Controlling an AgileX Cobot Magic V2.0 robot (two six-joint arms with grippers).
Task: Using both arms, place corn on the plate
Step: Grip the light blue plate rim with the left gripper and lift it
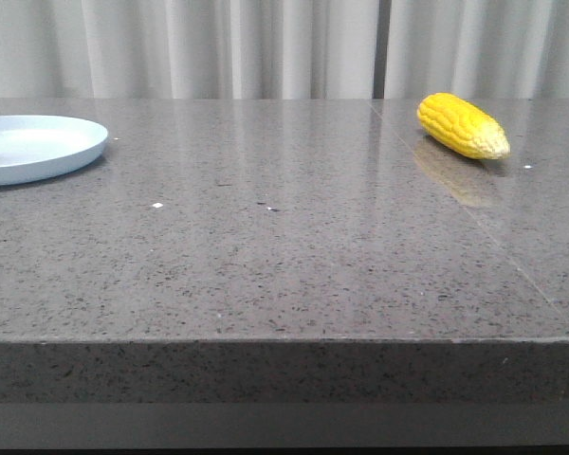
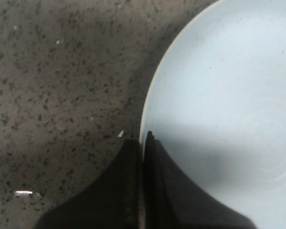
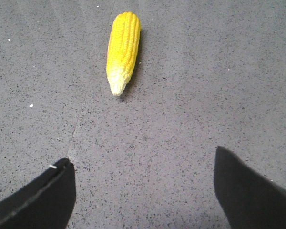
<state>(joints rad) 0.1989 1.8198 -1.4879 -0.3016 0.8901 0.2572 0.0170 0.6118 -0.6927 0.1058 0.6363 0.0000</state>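
The yellow corn (image 1: 462, 124) lies on the grey stone table at the far right, its pale tip toward the right. In the right wrist view the corn (image 3: 122, 50) lies ahead of my right gripper (image 3: 142, 162), which is open, empty and well apart from it. The pale blue-white plate (image 1: 33, 147) sits empty at the far left. In the left wrist view my left gripper (image 2: 143, 138) is shut on the rim of the plate (image 2: 229, 95). Neither arm shows in the front view.
The speckled grey table (image 1: 266, 256) has a front edge near the bottom of the front view and a seam (image 1: 474, 223) running past the corn. White curtains (image 1: 284, 47) hang behind the table. Small white specks (image 1: 156, 205) lie on the surface.
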